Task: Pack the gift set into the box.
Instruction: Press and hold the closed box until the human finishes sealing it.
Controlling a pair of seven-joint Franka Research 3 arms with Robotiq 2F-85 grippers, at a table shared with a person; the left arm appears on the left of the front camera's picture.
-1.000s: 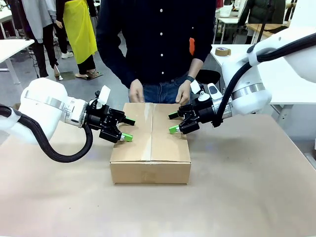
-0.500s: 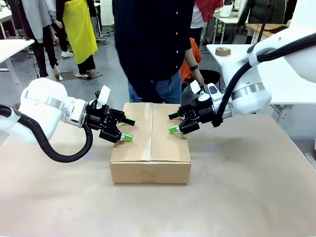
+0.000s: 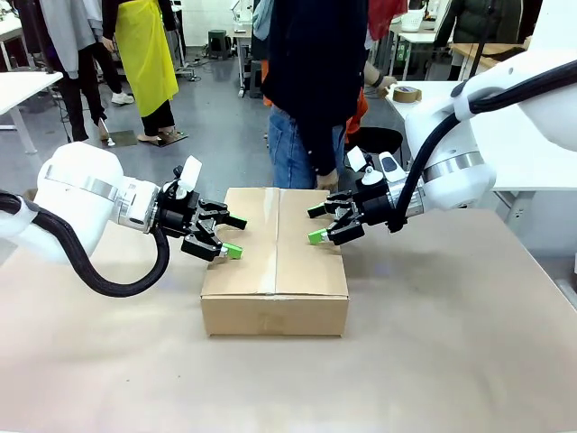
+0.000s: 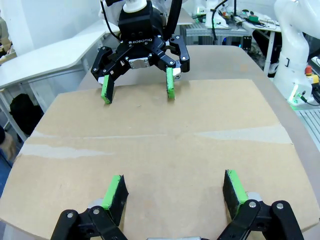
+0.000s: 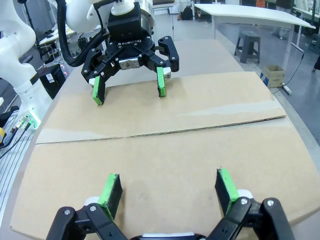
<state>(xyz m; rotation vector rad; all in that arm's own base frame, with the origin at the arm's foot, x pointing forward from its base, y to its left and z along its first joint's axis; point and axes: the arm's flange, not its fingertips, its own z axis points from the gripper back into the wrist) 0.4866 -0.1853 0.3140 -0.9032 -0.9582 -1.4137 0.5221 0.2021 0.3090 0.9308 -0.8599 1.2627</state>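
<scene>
the box (image 3: pixel 275 262), a brown corrugated carton, stands at the middle of the desk (image 3: pixel 451 343) with its top flaps folded flat and meeting along a central seam; whatever it contains cannot be seen. the left gripper (image 3: pixel 225 236) hovers at the carton's left top edge and the right gripper (image 3: pixel 315 225) at its right top edge, facing each other across the lid, each with fingers spread wide and holding nothing. the left wrist view looks across the flaps at the right gripper (image 4: pixel 137 87), and the right wrist view shows the left gripper (image 5: pixel 129 85) the same way; in both, the green pads appear just above the cardboard, though contact cannot be told. a person (image 3: pixel 311 81) stands at the far side, turned away. judged from its look, the carton is light and stiff at its corners but yielding mid-flap; its plain sides are not slippery. it seems wider than either finger span, so holding would call for both arms pressing opposite walls low down, not pinching a flap.
</scene>
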